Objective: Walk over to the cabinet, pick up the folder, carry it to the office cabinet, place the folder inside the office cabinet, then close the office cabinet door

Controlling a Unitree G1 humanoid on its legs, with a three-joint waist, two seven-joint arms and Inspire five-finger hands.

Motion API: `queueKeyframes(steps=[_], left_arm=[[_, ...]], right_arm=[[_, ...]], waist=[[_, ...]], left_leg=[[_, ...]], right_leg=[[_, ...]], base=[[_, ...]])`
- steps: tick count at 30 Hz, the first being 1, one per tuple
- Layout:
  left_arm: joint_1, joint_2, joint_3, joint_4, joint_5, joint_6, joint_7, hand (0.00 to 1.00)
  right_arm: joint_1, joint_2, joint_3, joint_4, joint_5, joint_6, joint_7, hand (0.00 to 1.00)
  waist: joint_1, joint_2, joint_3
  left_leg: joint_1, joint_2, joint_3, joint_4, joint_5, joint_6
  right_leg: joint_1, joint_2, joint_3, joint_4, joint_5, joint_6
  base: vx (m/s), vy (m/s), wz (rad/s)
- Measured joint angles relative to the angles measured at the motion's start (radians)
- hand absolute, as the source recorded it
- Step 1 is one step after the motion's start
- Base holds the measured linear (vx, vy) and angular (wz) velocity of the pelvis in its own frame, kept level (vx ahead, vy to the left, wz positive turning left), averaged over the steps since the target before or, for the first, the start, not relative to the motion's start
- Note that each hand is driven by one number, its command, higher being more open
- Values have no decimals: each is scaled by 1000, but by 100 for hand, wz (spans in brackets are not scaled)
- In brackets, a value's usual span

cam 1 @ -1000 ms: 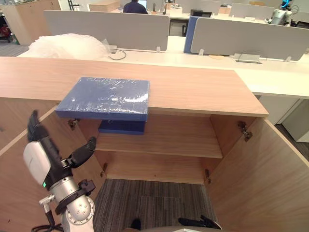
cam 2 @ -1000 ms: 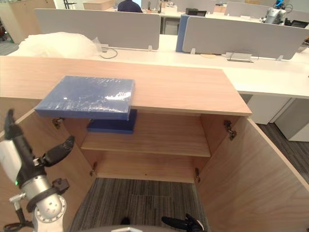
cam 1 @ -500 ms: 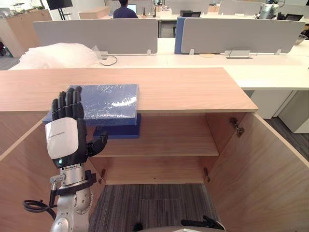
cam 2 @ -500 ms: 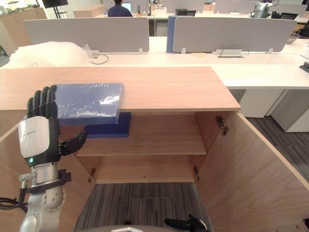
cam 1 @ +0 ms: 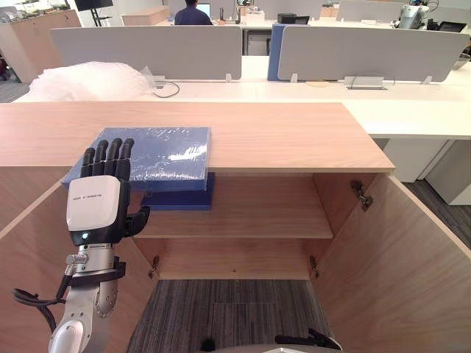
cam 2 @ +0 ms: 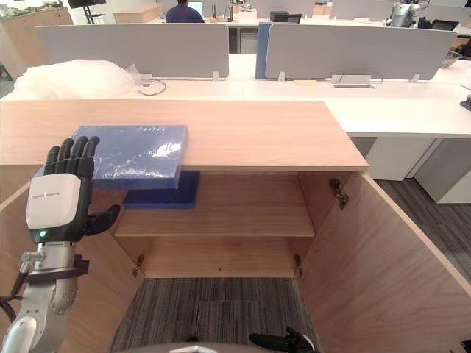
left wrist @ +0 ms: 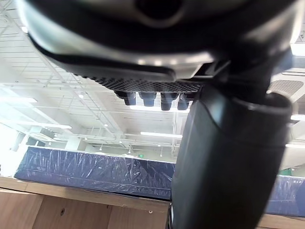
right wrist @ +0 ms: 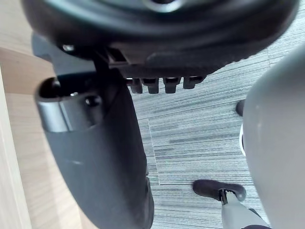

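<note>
White desks (cam 1: 412,110) and grey partition screens (cam 1: 147,48) stand behind the open wooden cabinet (cam 1: 294,136). The blue folder (cam 1: 158,154) lies flat on the cabinet's top, its near edge overhanging. The left hand (cam 1: 99,202), fingers straight and together, stands before it. The right hand (right wrist: 95,157) hangs relaxed over carpet (right wrist: 200,143).

Folder (cam 1: 158,154): blue, wrapped in shiny clear film, lying flat on the cabinet's top surface, near edge at the front lip
Cabinet (cam 1: 294,136): light wood, one shelf inside
Right door (cam 1: 412,257): swung open
Second folder (cam 1: 180,200): blue, flat on the shelf
</note>
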Motion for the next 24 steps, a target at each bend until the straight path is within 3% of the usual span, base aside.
queueKeyframes(steps=[24], left_arm=[[-92,16,21,182,-22,59,1,100]], right_arm=[[-12,0,80,-19,-91,-21,1,100]], waist=[[-4,-9,15]], left_leg=[[10,4,30,0,-13,-4]], right_leg=[[-4,0,30,-4,-1,-2]], base=[[-2,1,-3]])
